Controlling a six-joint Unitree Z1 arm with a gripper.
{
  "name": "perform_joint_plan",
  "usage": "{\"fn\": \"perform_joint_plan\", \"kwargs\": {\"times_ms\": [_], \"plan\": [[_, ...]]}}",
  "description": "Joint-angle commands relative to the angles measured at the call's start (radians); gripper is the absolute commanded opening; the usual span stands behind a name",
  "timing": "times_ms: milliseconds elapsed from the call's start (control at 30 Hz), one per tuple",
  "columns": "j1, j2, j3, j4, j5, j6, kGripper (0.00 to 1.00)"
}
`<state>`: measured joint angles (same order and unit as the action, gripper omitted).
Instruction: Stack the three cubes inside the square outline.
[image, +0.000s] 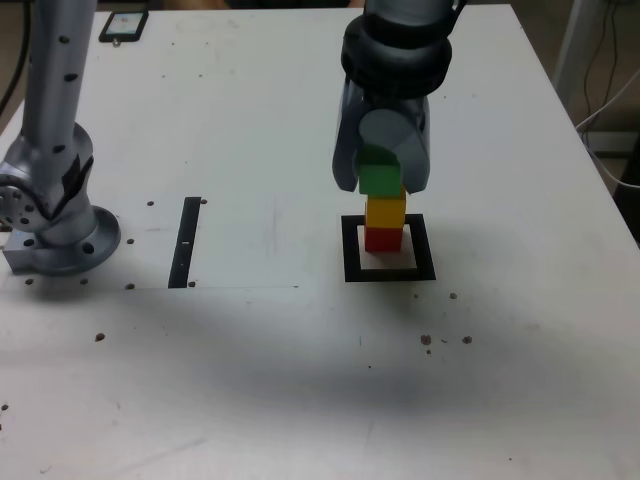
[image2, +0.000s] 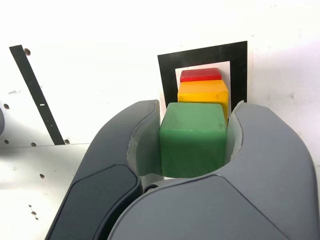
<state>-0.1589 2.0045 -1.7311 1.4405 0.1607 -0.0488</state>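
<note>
The gripper is clamped on the green cube, one jaw pressed to each side face, as the wrist view makes plain. Going left to right across the desk in the exterior view: the arm's grey base sits near the left edge, then the thin black strip, then the square outline right of the middle, well clear of every edge.

Inside the outline the red cube lies on the white centre with the yellow cube on top of it. The green cube appears to rest on the yellow one, though I cannot tell whether its full weight is down.

The risk is in the release (the tower is tall for its footing). If one jaw lets go before the other, it could drag the green cube sideways and topple the stack. In the wrist view, the green cube also looks slightly offset from the yellow cube, so an overhang could tip it. A retreat that is not straight up could brush the tower.
</note>
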Motion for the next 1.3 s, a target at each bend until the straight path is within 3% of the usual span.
{"fn": "perform_joint_plan", "kwargs": {"times_ms": [0,133,733,933,1133,1267], "plan": [[0.002,-0.002,0.002,0.000,0.003,0.001,0.57],[0.002,-0.011,0.001,-0.014,0.006,0.003,0.66],[0.004,-0.049,0.012,-0.015,0.028,0.003,0.88],[0.004,-0.104,0.043,-0.004,0.028,-0.004,0.98],[0.004,-0.168,0.077,0.017,0.020,-0.004,0.99],[0.004,-0.265,0.129,0.020,0.029,0.003,0.99]]}}
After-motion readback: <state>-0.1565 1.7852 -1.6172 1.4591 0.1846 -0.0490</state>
